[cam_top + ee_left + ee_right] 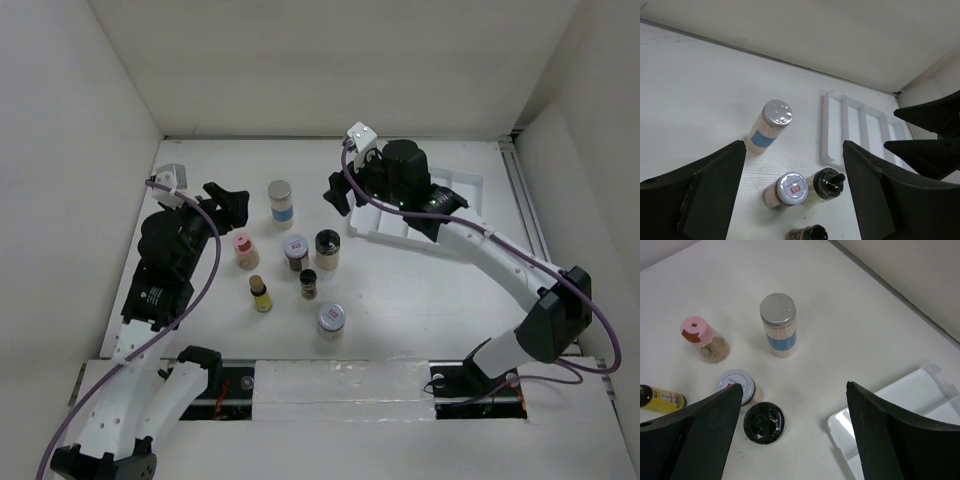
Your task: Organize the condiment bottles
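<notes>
From above, and only from there, all seven condiment bottles at once, standing in a loose cluster left of the table's middle. Nearest the far edge, a blue-labelled jar (280, 202) with a silver lid. Behind it toward the near edge, a row: pink-lidded bottle (244, 250), red-and-white-lidded jar (296, 252), and dark-lidded jar (327, 249) just beside that. Closer still to the near edge, a yellow bottle (260, 293), a small dark bottle (309, 284) and a second silver-lidded jar (331, 320). Toward the far right corner, a white ridged tray (462, 186), largely hidden under the right arm in this view.

Through the left wrist camera, just four of the seven: blue-labelled jar, red-and-white-lidded jar, dark-lidded jar, and the small dark bottle cut off at the bottom. Shown plainly there, unlike from above: the tray's long parallel compartments.

Through the right wrist camera, five: the pink-lidded and yellow bottles added, the small dark bottle out of frame, the red-and-white lid half hidden behind a finger. Only a corner of the tray.

Left gripper (236, 204): spread wide, clasping nothing, touching nothing, poised left of the blue-labelled jar, toward the table's left edge. Right gripper (338, 195): likewise spread wide and empty, hanging between the tray and the cluster, clear of both.
</notes>
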You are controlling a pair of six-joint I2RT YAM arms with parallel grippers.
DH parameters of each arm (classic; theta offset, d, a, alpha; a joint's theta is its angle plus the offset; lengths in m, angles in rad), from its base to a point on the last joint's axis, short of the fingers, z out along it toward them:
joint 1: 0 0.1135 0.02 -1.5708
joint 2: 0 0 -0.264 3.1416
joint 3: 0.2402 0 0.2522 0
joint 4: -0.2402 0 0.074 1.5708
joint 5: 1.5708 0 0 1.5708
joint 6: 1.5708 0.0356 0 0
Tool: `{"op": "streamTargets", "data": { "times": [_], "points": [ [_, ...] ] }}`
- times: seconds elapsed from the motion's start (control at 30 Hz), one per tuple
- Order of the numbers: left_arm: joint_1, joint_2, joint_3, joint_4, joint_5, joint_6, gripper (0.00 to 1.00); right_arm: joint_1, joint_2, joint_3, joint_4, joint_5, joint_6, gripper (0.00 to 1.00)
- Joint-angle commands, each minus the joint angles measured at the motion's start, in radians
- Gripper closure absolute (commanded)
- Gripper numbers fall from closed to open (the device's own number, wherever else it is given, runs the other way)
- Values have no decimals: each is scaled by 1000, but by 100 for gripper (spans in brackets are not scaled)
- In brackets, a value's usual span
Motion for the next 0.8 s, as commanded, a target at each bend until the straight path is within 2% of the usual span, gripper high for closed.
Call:
{"op": "streamTargets", "data": {
  "times": [0.0, 0.07, 0.13, 0.17, 0.2, 0.23, 0.27, 0.3, 0.33, 0.37, 0.4, 0.43, 0.47, 0.5, 0.63, 0.77],
  "points": [
    [6, -20, -6, 40, 10, 24, 25, 20, 23, 67, 63, -11, -10, 13],
    [6, -35, -16, 40, 1, 24, 25, 21, 37, 78, 63, -11, -10, 45],
    [6, -35, -17, 40, -16, 24, 32, 30, 47, 90, 72, -20, -10, 91],
    [6, -35, -17, 31, -16, 24, 38, 30, 76, 90, 72, -20, -10, 94],
    [6, -35, -17, 31, -16, 24, 69, 30, 87, 104, 72, -29, -10, 94],
    [6, -35, -17, 31, -16, 34, 81, 30, 98, 104, 72, -44, -10, 93],
    [6, -35, -17, 41, -16, 34, 89, 40, 121, 113, 72, -45, -10, 73],
    [6, -35, -17, 41, -16, 34, 91, 40, 133, 122, 72, -60, -10, 57],
    [6, -22, -17, 41, -25, 34, 86, 50, 147, 122, 72, -71, -10, 42],
    [6, -11, -17, 28, -25, 24, 80, 50, 161, 134, 72, -71, -10, 19],
    [6, -11, -17, 28, -25, 24, 69, 62, 191, 144, 72, -71, -10, 11],
    [6, -11, -17, 28, -34, 24, 55, 62, 208, 144, 50, -71, -21, 5],
    [6, -11, -17, 28, -34, 24, 36, 62, 224, 171, 41, -71, -21, 0],
    [6, -11, -17, 28, -43, 24, 30, 62, 257, 180, 41, -71, -21, 0],
    [6, -11, -7, 15, -44, 24, 20, 71, 370, 271, -11, -135, -33, 0],
    [15, 0, -7, 24, -44, 24, 18, 90, 486, 383, -34, -135, -42, 0]
  ]
}}
